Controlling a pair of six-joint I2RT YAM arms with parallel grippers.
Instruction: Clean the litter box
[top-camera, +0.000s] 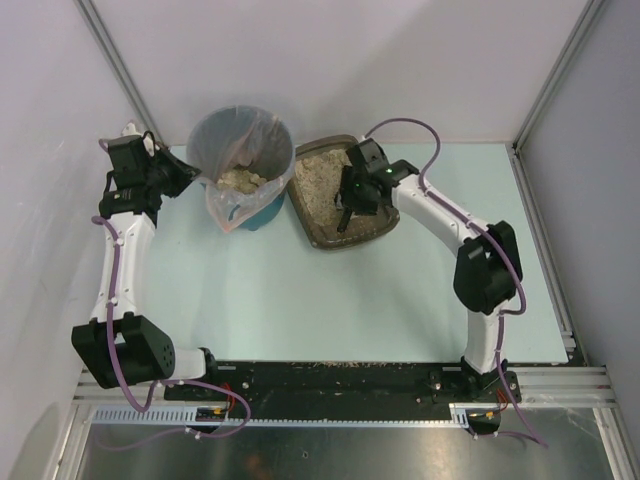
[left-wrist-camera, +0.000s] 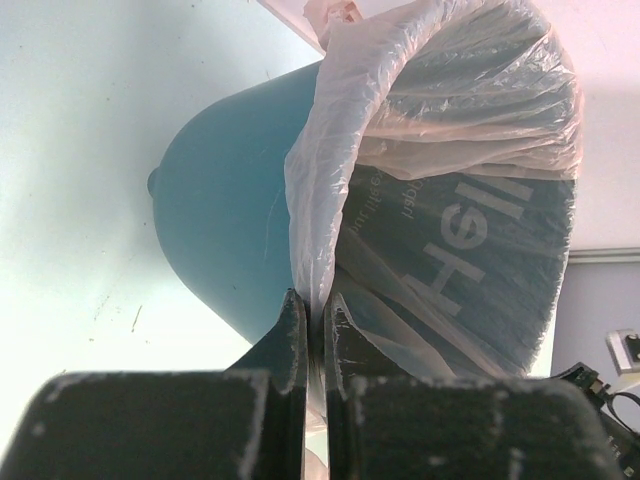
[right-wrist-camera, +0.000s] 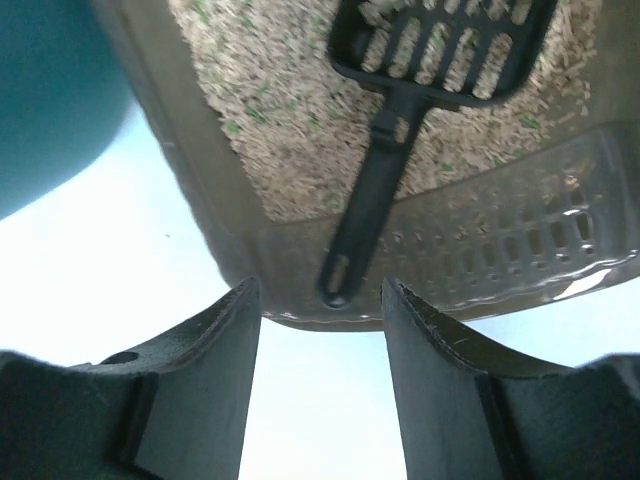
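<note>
Bin and litter box side by side at the table's far end.

On the pale flat table (top-camera: 300, 290), the round teal plastic bin (top-camera: 268, 210) stands just left of the shallow rectangular grey-brown plastic litter box (top-camera: 335, 241). A clear plastic liner (left-wrist-camera: 320, 200) sits in the bin, folded over its rim. A black slotted plastic scoop (right-wrist-camera: 400, 130) lies in the box, head on the beige sandy granules (right-wrist-camera: 290, 140), handle end on the near rim. The left gripper (left-wrist-camera: 312, 310), at the bin's left, pinches the liner. The right gripper (right-wrist-camera: 320, 290) hangs over the box, jaws apart.
</note>
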